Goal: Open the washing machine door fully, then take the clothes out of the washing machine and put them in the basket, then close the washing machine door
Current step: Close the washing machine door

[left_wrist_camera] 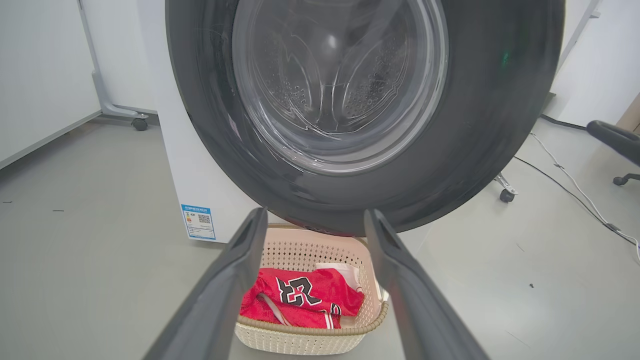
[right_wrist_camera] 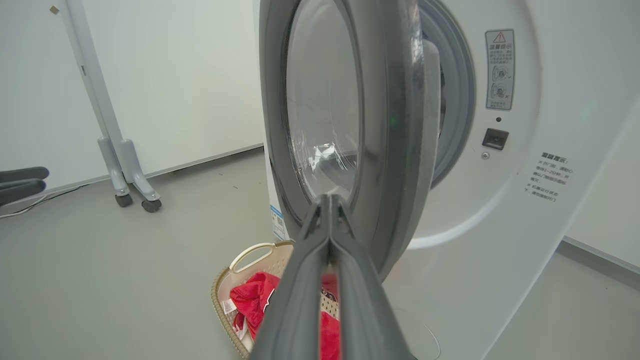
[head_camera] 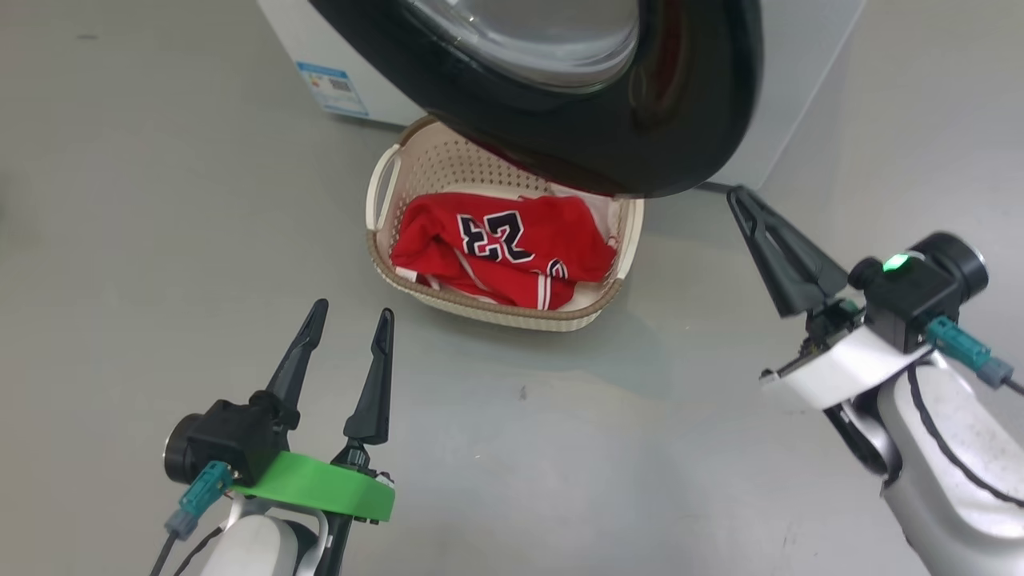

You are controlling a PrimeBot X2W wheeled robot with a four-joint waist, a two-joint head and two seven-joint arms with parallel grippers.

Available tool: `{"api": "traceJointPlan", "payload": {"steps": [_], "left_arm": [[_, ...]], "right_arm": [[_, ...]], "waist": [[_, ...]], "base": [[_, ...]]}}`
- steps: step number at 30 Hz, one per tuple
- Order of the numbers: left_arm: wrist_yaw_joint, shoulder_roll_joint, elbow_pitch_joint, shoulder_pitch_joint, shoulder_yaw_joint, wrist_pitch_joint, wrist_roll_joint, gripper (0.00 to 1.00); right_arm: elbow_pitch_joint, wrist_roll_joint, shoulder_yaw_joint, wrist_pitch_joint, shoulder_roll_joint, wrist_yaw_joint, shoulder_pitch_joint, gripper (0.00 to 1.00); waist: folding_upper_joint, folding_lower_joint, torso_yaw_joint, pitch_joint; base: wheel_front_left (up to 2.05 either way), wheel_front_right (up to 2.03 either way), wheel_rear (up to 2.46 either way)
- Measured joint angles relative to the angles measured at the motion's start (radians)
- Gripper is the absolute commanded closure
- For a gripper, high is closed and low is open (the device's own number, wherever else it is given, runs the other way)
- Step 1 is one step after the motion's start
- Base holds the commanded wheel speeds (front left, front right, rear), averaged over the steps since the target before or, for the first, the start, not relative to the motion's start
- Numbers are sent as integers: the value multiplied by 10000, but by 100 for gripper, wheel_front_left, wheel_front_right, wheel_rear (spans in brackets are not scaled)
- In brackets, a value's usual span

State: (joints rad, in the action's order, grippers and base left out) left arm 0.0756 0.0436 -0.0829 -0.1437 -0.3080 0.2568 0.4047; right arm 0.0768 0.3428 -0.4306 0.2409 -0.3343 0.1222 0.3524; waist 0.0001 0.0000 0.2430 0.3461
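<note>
- Bright, even, diffuse light; the grey floor (head_camera: 120, 240) carries a dull sheen.
- A soft shadow spreads on the floor just beside the basket (head_camera: 448, 164).
- Pale glare streaks the glass of the washing machine door (left_wrist_camera: 200, 125); its black rim mirrors faintly.
- Wrist views bow straight lines near their edges.
- Close to the lens, the left gripper (left_wrist_camera: 316, 212) and right gripper (right_wrist_camera: 327, 200) look soft.

door (head_camera: 608, 152) is standing open, swung out from the white washing machine (right_wrist_camera: 500, 200), its black rim and glass bowl hanging over the far end of the basket (head_camera: 416, 168). cream basket is sitting on the floor just in front of the machine, holding the clothes (head_camera: 496, 240). red jersey is lying crumpled with its 23 facing up, white piece peeking out at the edges.
</note>
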Motion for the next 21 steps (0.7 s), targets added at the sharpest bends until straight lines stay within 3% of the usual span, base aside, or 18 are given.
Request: {"api": "traceJointPlan", "payload": {"steps": [10, 21], "left_arm": [[-15, -50, 201, -500, 35, 0, -69, 0], [-192, -61, 280, -639, -251, 0, 495, 0]], "right_arm": [[213, 255, 2, -157, -775, 0, 1395, 100], [625, 499, 31, -155, -1133, 58, 2128, 100]], "waist": [[0, 0, 633, 898], [0, 0, 1136, 1420]], "base": [[0, 0, 0], [0, 0, 0]]}}
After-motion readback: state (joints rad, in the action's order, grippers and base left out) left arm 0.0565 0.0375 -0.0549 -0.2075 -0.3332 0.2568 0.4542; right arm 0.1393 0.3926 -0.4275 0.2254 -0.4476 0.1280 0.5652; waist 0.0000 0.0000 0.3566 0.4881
